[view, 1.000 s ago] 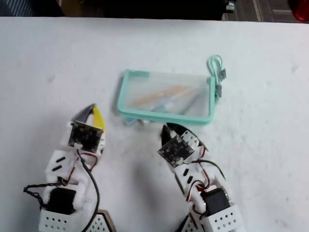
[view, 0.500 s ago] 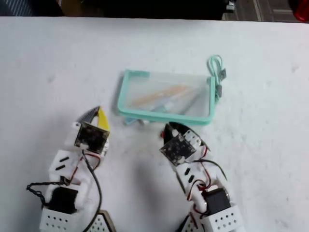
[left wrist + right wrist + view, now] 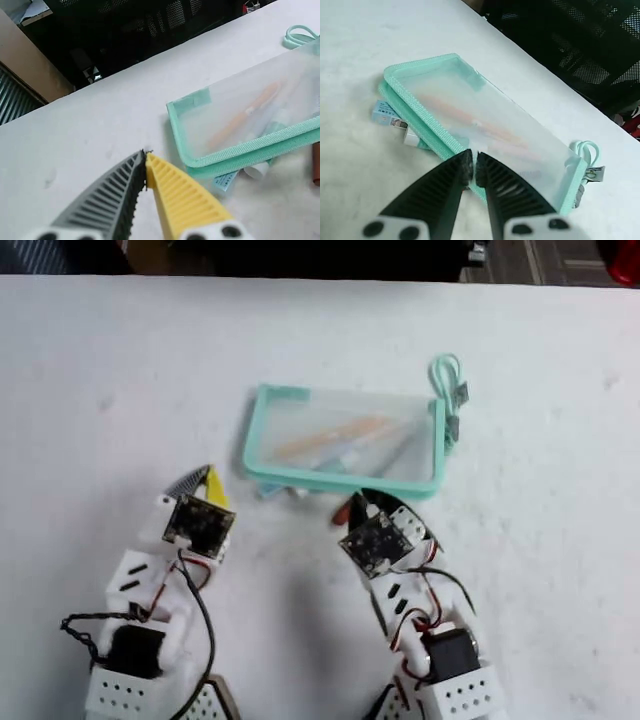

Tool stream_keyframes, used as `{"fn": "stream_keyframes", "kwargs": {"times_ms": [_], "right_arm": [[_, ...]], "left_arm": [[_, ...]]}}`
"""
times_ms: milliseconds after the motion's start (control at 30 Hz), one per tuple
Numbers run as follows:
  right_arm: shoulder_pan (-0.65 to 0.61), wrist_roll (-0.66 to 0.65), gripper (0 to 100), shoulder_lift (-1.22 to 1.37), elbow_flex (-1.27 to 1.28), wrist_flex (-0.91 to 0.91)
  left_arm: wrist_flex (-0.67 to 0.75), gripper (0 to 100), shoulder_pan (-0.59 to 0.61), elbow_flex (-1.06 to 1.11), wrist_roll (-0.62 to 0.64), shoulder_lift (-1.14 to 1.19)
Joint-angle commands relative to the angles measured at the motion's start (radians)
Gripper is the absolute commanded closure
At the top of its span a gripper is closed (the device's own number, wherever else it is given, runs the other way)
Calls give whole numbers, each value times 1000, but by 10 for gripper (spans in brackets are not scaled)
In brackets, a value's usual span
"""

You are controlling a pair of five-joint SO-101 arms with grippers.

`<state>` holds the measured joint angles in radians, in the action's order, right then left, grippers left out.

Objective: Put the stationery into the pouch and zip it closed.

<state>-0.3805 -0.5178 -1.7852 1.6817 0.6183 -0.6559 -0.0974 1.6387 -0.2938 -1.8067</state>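
The translucent pouch (image 3: 340, 445) with mint-green edging lies flat mid-table. An orange pencil (image 3: 335, 437) and pale items show through it. A small blue-labelled item (image 3: 385, 112) and a white cap (image 3: 412, 136) poke out from under its near edge. The zip pull and mint loop (image 3: 447, 380) sit at its right end. My left gripper (image 3: 203, 479), with grey and yellow fingers, is shut and empty just left of the pouch's near corner (image 3: 145, 156). My right gripper (image 3: 352, 506), black-fingered, is shut at the pouch's near edge (image 3: 473, 159), beside a reddish-brown item (image 3: 316, 162).
The white table (image 3: 100, 360) stretches bare to the left, right and behind the pouch. Its far edge meets a dark area with mesh chairs (image 3: 580, 45). Both arm bases stand at the near edge.
My left gripper has shifted right and slightly nearer, toward the pouch's near-left corner. The right arm has edged a little to the right. The pouch has not moved.
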Motion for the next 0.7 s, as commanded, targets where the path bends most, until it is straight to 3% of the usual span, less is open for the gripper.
{"fn": "stream_keyframes", "kwargs": {"times_ms": [0,100,333,533,667], "right_arm": [[15,-6,982,-5,2,-15],[15,-12,982,-5,2,-15],[15,-6,982,-5,-21,18],[15,-5,982,-2,-21,19],[21,64,983,4,-44,24]], "left_arm": [[100,976,-7,21,-26,-15],[138,976,-15,55,-95,-12],[126,976,-16,54,-103,-13],[121,976,-16,40,-12,-12],[21,976,-16,-29,-3,-12]]}}
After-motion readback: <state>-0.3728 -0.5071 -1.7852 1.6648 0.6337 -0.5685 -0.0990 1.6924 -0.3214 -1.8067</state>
